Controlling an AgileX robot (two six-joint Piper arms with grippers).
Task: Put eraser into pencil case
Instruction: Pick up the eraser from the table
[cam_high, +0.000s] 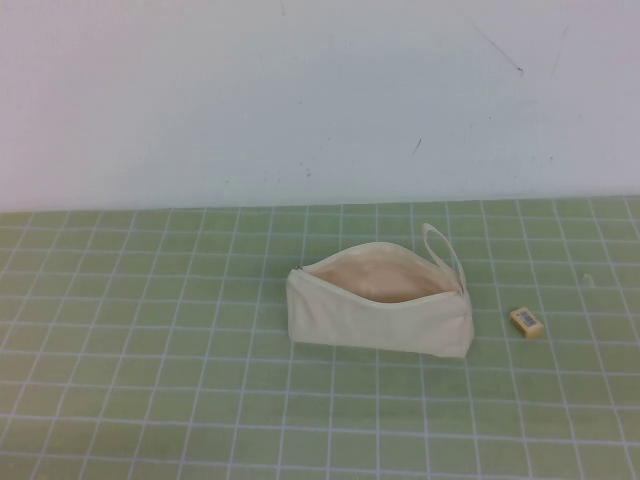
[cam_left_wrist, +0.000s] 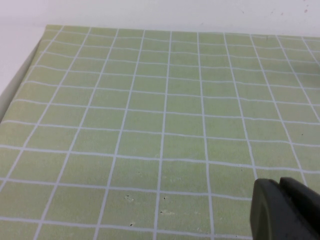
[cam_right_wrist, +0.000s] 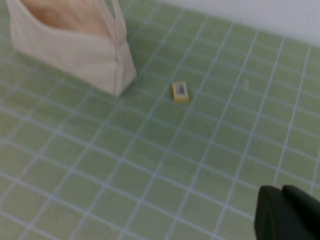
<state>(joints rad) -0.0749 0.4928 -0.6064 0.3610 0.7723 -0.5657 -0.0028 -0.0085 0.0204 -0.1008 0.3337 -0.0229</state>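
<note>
Eraser (cam_high: 526, 322) flat on green grid mat (cam_high: 150, 400), just right of unzipped pencil case (cam_high: 380, 322). Left gripper (cam_left_wrist: 285, 210), right gripper (cam_right_wrist: 287, 212) off-mat; finger state unclear.

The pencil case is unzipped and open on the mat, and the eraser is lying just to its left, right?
Not quite. The pencil case is open on the mat, but the eraser lies to its right, apart from it, as the high view shows. The left gripper and right gripper show only at their wrist views' edges.
</note>
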